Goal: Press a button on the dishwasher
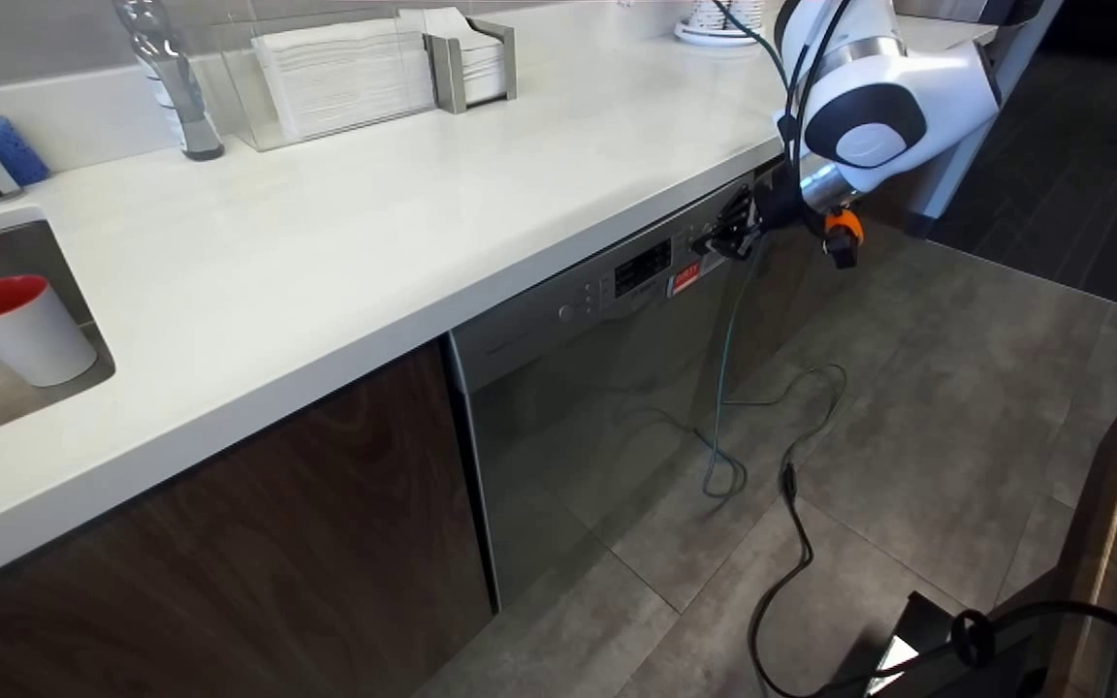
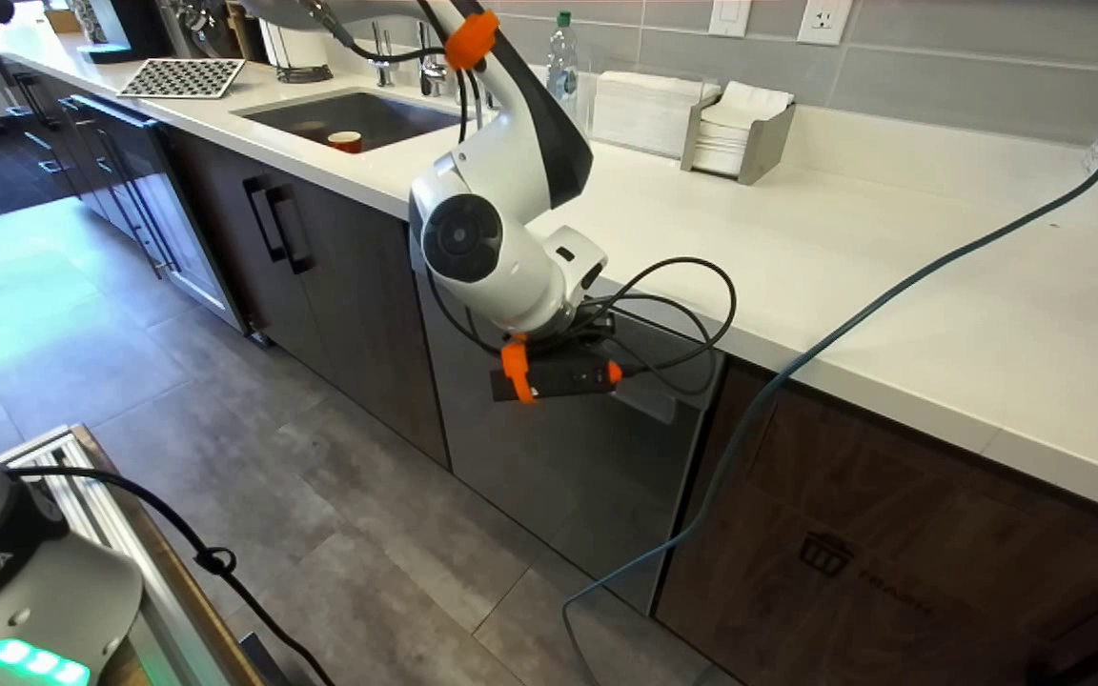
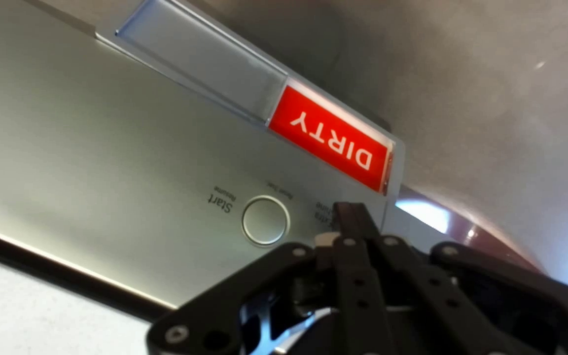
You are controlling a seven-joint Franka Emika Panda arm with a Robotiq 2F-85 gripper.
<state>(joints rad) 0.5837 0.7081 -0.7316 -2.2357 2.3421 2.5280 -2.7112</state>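
The dishwasher [image 1: 558, 475] is a grey steel front under the counter, with a dark display window [image 1: 643, 268] on its top panel. It also shows in an exterior view [image 2: 549, 476], partly behind the arm. In the wrist view its panel [image 3: 116, 148] fills much of the picture. A round Start button [image 3: 265, 220] lies just left of my fingertips. My gripper [image 3: 355, 209] is shut, its two fingers together with nothing between them. The tips overlap the "Extra Shine" label; I cannot tell whether they touch the panel. In an exterior view the gripper [image 1: 709, 244] is at the panel's right part.
A red DIRTY sign [image 3: 331, 138] sits beside the button. The white countertop [image 1: 558, 184] overhangs the panel. Brown cabinet doors [image 1: 258, 543] flank the dishwasher. A napkin holder [image 2: 740, 133] and bottle [image 2: 562, 62] stand on the counter. Cables [image 1: 791, 543] hang and lie on the floor.
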